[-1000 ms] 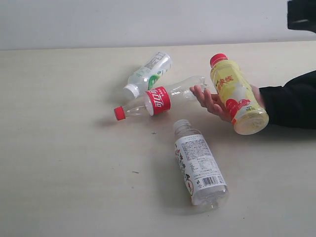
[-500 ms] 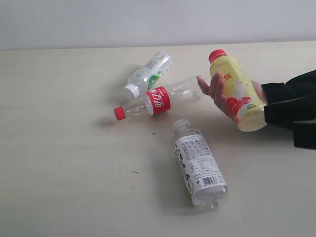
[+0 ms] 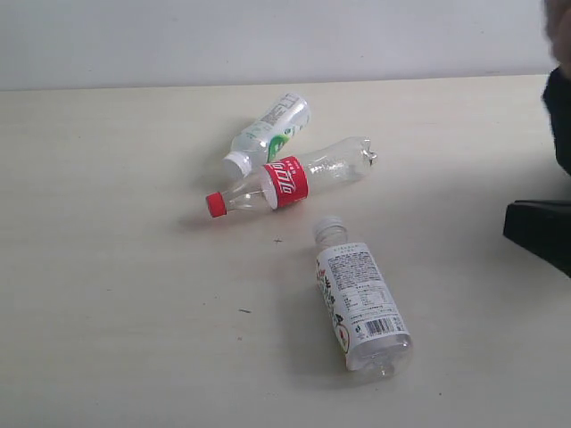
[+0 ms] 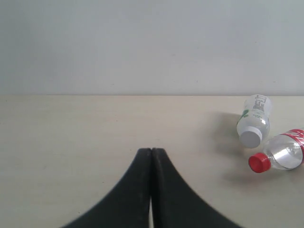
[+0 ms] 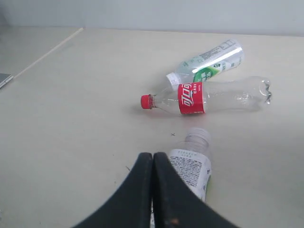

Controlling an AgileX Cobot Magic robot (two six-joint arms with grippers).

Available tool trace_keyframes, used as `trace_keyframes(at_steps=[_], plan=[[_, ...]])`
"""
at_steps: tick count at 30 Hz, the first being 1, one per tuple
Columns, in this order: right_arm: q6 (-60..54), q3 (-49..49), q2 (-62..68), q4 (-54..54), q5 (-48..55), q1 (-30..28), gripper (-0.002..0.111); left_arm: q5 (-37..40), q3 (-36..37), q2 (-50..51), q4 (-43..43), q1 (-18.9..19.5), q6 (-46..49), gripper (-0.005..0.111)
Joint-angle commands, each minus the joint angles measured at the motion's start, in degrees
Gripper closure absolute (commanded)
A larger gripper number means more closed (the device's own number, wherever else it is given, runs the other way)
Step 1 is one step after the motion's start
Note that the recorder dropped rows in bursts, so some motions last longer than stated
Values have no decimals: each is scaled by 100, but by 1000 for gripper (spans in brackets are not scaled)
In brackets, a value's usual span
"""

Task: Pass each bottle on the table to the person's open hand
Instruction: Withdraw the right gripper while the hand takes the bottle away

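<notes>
The left gripper (image 4: pixel 151 153) hangs over the pale beige table (image 3: pixel 107 285), its black fingers pressed together on nothing. Three bottles lie on their sides on the table. The clear plastic bottle with green-white label and white cap (image 3: pixel 268 134) is just behind the clear red-labelled, red-capped bottle (image 3: pixel 287 181). The white-labelled barcode bottle (image 3: pixel 359 303) lies further right, nearer the camera. The right gripper (image 5: pixel 152 156), likewise pressed together and empty, has that last bottle close before its tips.
</notes>
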Motion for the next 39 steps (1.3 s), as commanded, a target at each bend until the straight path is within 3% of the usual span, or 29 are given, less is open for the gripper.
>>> trace_keyframes(at_steps=[1, 10, 16, 24, 36, 39], plan=[[-226, 176, -237, 313, -112, -23, 108, -14, 20, -36, 16, 0, -3, 107], [-623, 437, -225, 638, -708, -23, 108, -14, 20, -36, 16, 0, -3, 107], [-818, 500, 62, 754, -568, -23, 108, -14, 20, -36, 16, 0, -3, 107], [-1358, 864, -177, 1235, -1295, -23, 108, -14, 20, -36, 16, 0, -3, 107], [-1295, 937, -284, 2127, -1297, -23, 108, -14, 20, -36, 16, 0, -3, 107], [-1455, 902, -284, 1813, -1161, -23, 108, -14, 20, -36, 16, 0, -3, 107]])
